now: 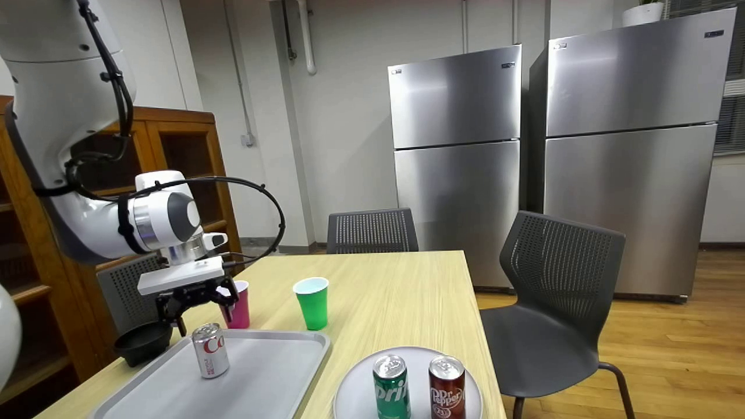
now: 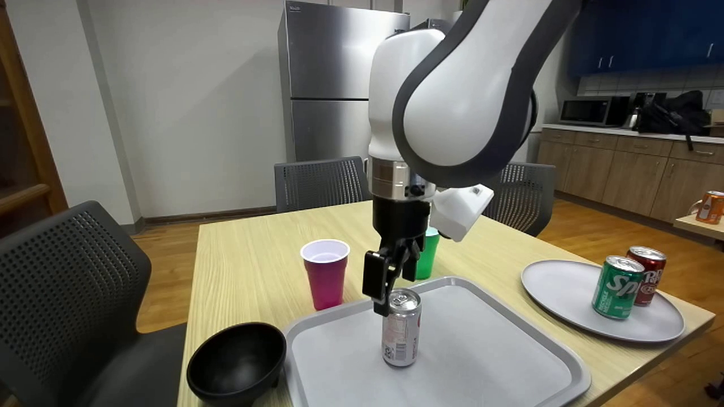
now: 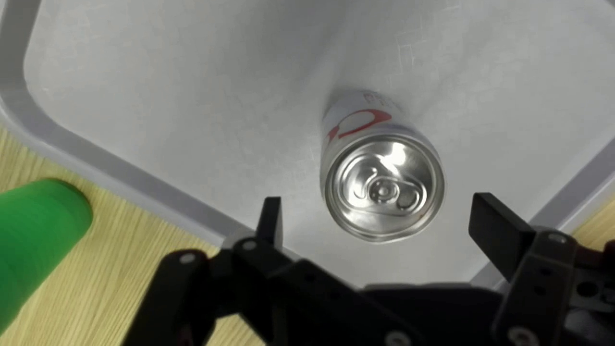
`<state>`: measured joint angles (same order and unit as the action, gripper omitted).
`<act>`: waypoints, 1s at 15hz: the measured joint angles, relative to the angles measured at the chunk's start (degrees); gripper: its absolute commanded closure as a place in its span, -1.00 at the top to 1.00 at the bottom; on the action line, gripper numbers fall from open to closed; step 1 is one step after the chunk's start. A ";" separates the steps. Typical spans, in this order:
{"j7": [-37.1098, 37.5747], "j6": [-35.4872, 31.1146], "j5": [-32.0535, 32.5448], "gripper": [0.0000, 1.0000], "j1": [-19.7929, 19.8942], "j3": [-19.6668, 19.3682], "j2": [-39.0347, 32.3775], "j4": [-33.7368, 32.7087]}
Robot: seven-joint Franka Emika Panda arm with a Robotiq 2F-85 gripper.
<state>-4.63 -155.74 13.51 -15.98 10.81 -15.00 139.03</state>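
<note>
A silver soda can (image 3: 384, 192) with red lettering stands upright on a grey tray (image 3: 192, 96). In both exterior views the can (image 1: 210, 352) (image 2: 400, 336) is just below my gripper (image 1: 204, 323) (image 2: 396, 297). Seen from the wrist, the gripper (image 3: 376, 211) is open, one finger on each side of the can's top, with a visible gap on both sides. Nothing is held. How far the fingertips sit above the can's rim is hard to judge.
A pink cup (image 2: 326, 277) and a green cup (image 1: 314, 305) stand beyond the tray. A black bowl (image 2: 235, 364) sits beside it. A grey plate (image 2: 557, 288) bears a green Sprite can (image 1: 391, 389) and a Dr Pepper can (image 1: 447, 391). Chairs (image 1: 553, 262) surround the table.
</note>
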 measured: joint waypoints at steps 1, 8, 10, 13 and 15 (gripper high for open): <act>0.00 0.01 -0.04 1.00 0.00 0.00 0.78 0.00; 0.00 0.32 -0.81 1.00 0.48 -0.05 7.66 0.04; 0.36 0.54 -0.81 1.00 1.03 -0.35 9.44 0.06; 1.92 1.40 -0.73 1.00 2.14 -1.42 11.90 0.13; 3.13 1.77 -0.49 1.00 3.10 -2.16 13.27 0.35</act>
<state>-1.51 -153.97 13.02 -12.88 8.65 -1.73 139.37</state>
